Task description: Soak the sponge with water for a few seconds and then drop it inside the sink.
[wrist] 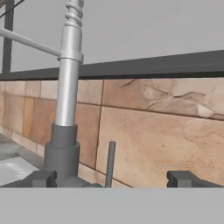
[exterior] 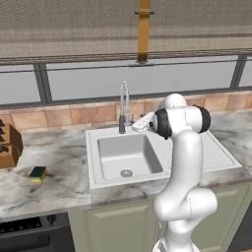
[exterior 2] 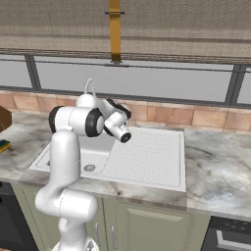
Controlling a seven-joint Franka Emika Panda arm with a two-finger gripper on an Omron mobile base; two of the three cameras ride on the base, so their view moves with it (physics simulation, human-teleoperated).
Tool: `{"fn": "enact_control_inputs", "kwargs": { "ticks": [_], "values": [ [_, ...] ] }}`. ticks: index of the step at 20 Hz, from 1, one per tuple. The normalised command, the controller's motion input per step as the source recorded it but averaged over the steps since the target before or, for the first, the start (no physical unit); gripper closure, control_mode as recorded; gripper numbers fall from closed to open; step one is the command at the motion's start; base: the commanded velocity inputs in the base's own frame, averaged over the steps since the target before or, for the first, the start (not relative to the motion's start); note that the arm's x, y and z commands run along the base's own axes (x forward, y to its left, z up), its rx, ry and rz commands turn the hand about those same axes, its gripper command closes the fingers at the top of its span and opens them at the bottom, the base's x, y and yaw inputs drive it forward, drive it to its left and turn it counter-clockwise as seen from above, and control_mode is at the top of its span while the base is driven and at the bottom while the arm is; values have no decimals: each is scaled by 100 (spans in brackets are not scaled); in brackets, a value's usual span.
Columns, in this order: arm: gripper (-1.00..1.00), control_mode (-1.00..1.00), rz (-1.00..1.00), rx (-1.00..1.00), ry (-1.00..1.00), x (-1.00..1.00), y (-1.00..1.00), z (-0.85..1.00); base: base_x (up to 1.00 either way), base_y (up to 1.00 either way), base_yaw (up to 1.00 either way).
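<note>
The sponge (exterior: 38, 173) lies flat on the marble counter, left of the sink (exterior: 118, 150), yellow with its dark green face up; it also peeks in as the sponge (exterior 2: 4, 145) at the left edge. My gripper (exterior: 138, 125) hovers at the back rim of the basin, beside the faucet's base. In the hand view the gripper (wrist: 113, 179) is open, its fingertips (wrist: 41, 178) wide apart and holding nothing. The faucet column (wrist: 68, 100) and its thin lever (wrist: 110, 162) stand just ahead. No water stream is visible.
The tall spring faucet (exterior: 123, 106) rises behind the basin, with the round drain (exterior: 126, 173) below. The dotted drainboard (exterior 2: 147, 157) lies to the right. A brown knife block (exterior: 7, 145) stands at far left. A tiled backsplash (wrist: 166, 131) runs close behind the faucet.
</note>
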Motion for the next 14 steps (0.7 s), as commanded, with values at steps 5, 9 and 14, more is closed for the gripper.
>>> {"fn": "enact_control_inputs", "kwargs": {
  "ticks": [5,9,14],
  "values": [
    [-100,-100,-12,0,0,4,0,-2,0,0,0],
    [-100,-100,-3,0,0,23,0,0,0,0,0],
    [-100,-100,0,0,0,27,0,0,0,0,0]
  ]
}}
